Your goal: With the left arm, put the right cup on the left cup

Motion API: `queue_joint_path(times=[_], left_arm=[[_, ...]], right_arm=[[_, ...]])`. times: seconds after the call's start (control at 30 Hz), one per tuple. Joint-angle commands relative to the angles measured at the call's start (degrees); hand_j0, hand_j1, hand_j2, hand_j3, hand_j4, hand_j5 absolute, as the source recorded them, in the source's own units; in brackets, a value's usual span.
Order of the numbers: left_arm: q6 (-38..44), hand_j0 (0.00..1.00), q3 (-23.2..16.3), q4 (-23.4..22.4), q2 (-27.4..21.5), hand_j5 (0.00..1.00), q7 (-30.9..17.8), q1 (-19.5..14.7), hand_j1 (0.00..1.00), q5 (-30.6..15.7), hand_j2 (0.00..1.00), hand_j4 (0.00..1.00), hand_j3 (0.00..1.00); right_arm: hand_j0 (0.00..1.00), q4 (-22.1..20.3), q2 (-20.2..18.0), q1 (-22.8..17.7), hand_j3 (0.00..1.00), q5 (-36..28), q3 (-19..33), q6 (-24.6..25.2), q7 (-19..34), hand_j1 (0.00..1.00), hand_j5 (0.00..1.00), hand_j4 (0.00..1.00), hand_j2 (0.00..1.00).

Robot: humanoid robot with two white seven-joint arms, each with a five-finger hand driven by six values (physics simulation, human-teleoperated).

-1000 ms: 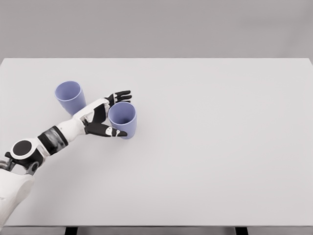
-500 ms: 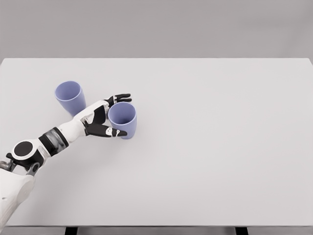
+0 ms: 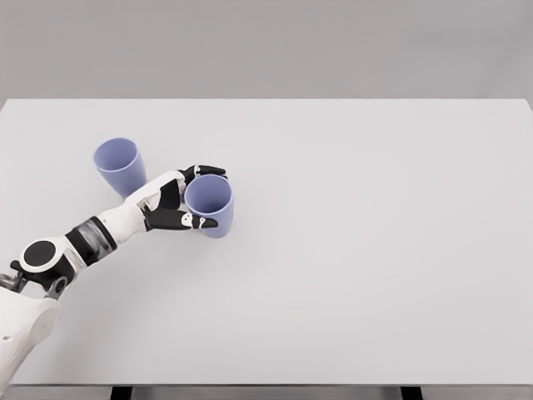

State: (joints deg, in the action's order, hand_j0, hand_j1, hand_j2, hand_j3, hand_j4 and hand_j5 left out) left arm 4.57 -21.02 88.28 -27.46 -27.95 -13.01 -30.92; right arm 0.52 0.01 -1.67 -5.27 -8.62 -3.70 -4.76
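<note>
Head view: we see left robot hand (image 3: 185, 198) wrapped around right lavender plastic cup (image 3: 209, 205), not lifted off white tabletop (image 3: 358, 250); stacking onto left lavender cup (image 3: 118, 165) remains.

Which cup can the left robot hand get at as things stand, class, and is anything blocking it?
Probably the right cup: the left robot hand already wraps round it, nothing between. The left cup stands apart.

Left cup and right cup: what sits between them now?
Head view: the left robot hand and its wrist lie between left cup and right cup.
</note>
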Motion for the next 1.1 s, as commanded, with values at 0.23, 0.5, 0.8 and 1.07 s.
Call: queue_joint_path(times=[0.23, 0.5, 0.8, 1.07], left_arm=[[2.81, 0.73, 0.28, 3.83, -0.41, 0.73, 0.0, -0.62, 0.73, -0.81, 0.73, 0.73, 0.73], [2.98, 0.73, 2.04, 6.56, -0.67, 0.73, 0.0, -0.79, 0.73, -0.89, 0.73, 0.73, 0.73], [2.98, 0.73, 3.09, 7.53, -1.64, 0.73, 0.0, -0.97, 0.73, -1.07, 0.73, 0.73, 0.73], [2.98, 0.73, 4.76, 7.96, -1.99, 0.73, 0.0, -1.67, 0.73, -1.77, 0.73, 0.73, 0.73]], right_arm=[[1.0, 0.01, -0.01, 0.0, 1.0, -0.01, 0.0, 0.01, 0.01, 1.0, 1.0, 1.0, 1.0], [1.0, 0.01, -0.01, 0.0, 1.0, -0.01, 0.0, 0.01, 0.01, 1.0, 1.0, 1.0, 1.0], [1.0, 0.01, -0.01, 0.0, 1.0, -0.01, 0.0, 0.01, 0.01, 1.0, 1.0, 1.0, 1.0], [1.0, 0.01, -0.01, 0.0, 1.0, -0.01, 0.0, -0.08, 0.01, 1.0, 1.0, 1.0, 1.0]])
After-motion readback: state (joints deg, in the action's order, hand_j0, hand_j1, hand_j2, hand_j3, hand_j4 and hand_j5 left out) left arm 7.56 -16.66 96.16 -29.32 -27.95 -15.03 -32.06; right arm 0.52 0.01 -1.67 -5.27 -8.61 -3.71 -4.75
